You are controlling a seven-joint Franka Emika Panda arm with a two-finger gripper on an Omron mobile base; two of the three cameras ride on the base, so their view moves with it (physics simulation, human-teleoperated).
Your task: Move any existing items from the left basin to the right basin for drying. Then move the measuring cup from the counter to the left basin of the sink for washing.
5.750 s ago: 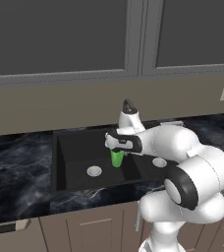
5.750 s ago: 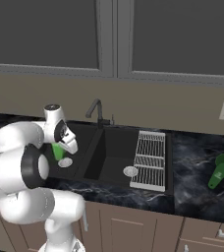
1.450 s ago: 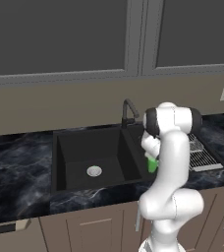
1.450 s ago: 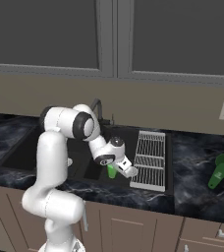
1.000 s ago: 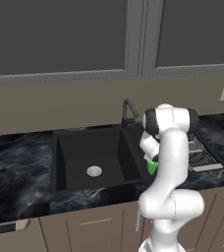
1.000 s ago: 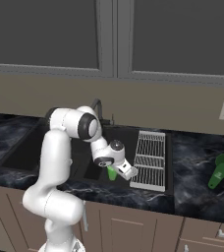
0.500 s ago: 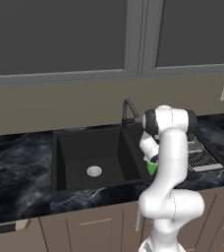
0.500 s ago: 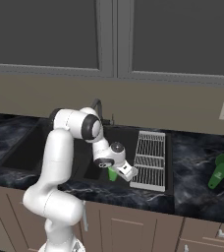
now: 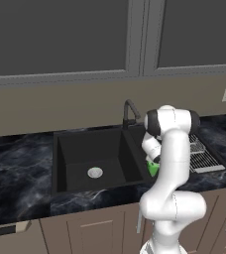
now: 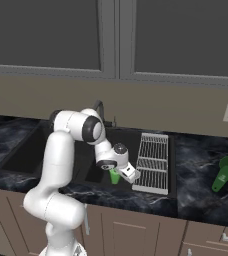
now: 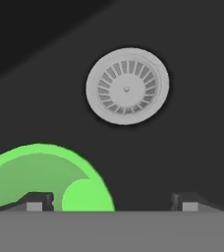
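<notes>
Now the gripper point(image 11: 113, 201) sits low in the right basin point(image 11: 182, 74), its two dark fingertips point(image 11: 35, 201) spread wide apart, with the light-green tumbler point(image 11: 45, 177) at about 8 o'clock in the hand view, open mouth facing the camera and one tip overlapping its rim. Whether that tip touches the rim I cannot tell. The round silver drain point(image 11: 127, 85) lies at 12 o'clock from the fingertips.

From the right base view the tumbler point(image 10: 115, 176) shows just under the hand, inside the sink point(image 10: 93, 170), so the release looks done, and the step in hand is, in my judgement, to clear away without knocking the cup over. The safest way would be a straight lift along the gripper's own axis with the jaws kept wide, and no sideways swing until the tips are above the rim; the faucet point(image 9: 129, 111) near the wrist and the drying rack point(image 10: 153, 162) at 3 o'clock of the hand both need room.

After that the measuring cup point(image 10: 225, 172) waits on the counter point(image 10: 201, 170), well apart at 3 o'clock in the right base view; the left basin point(image 9: 92, 158) holds nothing.

Counts: one tumbler, one measuring cup, two basins, two drains (one per basin), one faucet, one rack.
</notes>
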